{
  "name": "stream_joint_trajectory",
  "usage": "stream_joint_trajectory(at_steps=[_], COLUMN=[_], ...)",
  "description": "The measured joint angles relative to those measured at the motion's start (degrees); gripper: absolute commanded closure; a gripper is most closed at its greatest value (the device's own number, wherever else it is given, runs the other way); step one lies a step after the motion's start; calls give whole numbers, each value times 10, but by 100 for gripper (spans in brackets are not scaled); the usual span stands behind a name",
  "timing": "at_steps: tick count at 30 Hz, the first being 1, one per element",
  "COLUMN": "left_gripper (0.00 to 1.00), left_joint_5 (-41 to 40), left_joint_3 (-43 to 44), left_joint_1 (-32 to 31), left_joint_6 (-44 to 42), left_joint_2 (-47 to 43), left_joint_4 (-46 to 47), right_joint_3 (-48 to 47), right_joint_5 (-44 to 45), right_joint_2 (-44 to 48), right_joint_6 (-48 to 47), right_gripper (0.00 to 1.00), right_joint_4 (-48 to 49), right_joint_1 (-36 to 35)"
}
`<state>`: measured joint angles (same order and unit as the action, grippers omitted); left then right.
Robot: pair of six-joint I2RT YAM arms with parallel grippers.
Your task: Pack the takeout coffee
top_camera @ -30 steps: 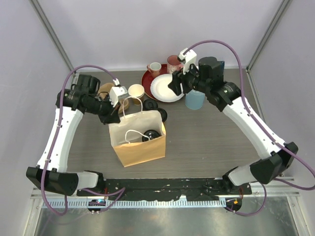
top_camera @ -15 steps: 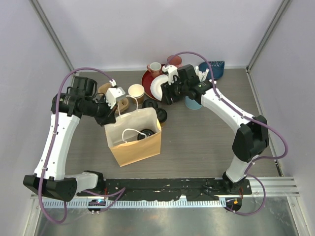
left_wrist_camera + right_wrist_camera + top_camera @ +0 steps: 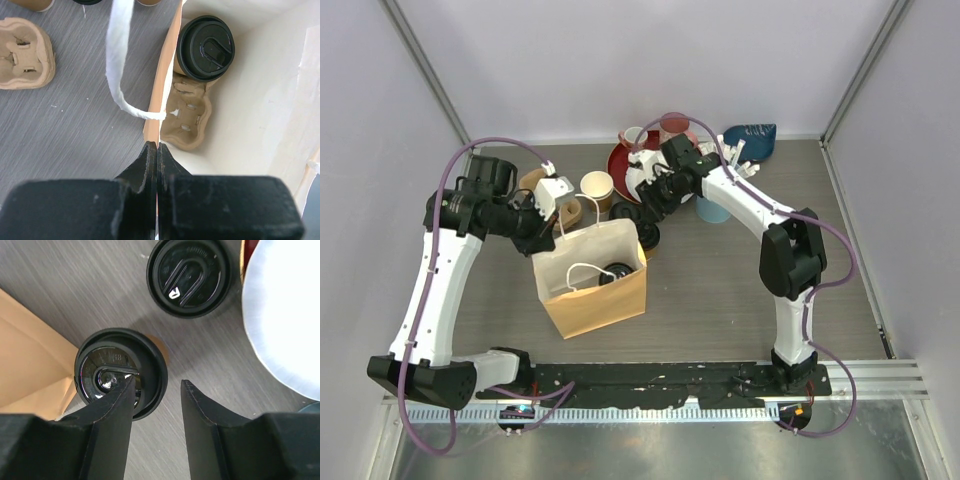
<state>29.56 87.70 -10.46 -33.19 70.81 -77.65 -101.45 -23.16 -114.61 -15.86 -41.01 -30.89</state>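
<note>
A brown paper bag [image 3: 592, 290] stands open in the middle. Inside it, a tan takeout cup with a black lid [image 3: 205, 47] sits in a pulp carrier [image 3: 187, 117]. My left gripper [image 3: 156, 146] is shut on the bag's left rim [image 3: 159, 95]; it shows in the top view [image 3: 548, 238]. Two more black-lidded cups stand on the table by the bag's far right corner [image 3: 120, 372] [image 3: 189, 276]. My right gripper [image 3: 157, 390] is open just above the nearer one, its left finger over the lid and its right finger beside it. An unlidded tan cup [image 3: 597, 186] stands behind the bag.
A spare pulp carrier [image 3: 533, 181] lies at the back left. A white plate [image 3: 282, 315] rests on a red plate [image 3: 622, 160] close behind my right gripper, with mugs [image 3: 633, 137] beyond. A light-blue cup [image 3: 712, 209] stands to the right, and a dark blue object [image 3: 750, 135] lies at the back.
My right gripper has swung left and down from over the plates to the lidded cups beside the bag. My left gripper first shifted the bag slightly left, then held still.
</note>
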Motion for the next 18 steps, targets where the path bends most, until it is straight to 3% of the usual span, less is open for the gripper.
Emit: stream_joint_trajectory(at_steps=[14, 17, 18], left_gripper=[100, 100, 100], left_joint_5=[0, 1, 1], left_joint_3=[-3, -3, -3], left_joint_1=[0, 0, 0], left_joint_6=[-3, -3, -3], left_joint_2=[0, 0, 0], left_joint_4=[0, 0, 0], right_joint_3=[-19, -28, -30], right_joint_5=[-7, -10, -10], right_joint_2=[-27, -38, -39], right_joint_6=[-36, -36, -37], right_gripper=[55, 62, 69], right_joint_4=[-48, -48, -49], right_joint_1=[-14, -16, -16])
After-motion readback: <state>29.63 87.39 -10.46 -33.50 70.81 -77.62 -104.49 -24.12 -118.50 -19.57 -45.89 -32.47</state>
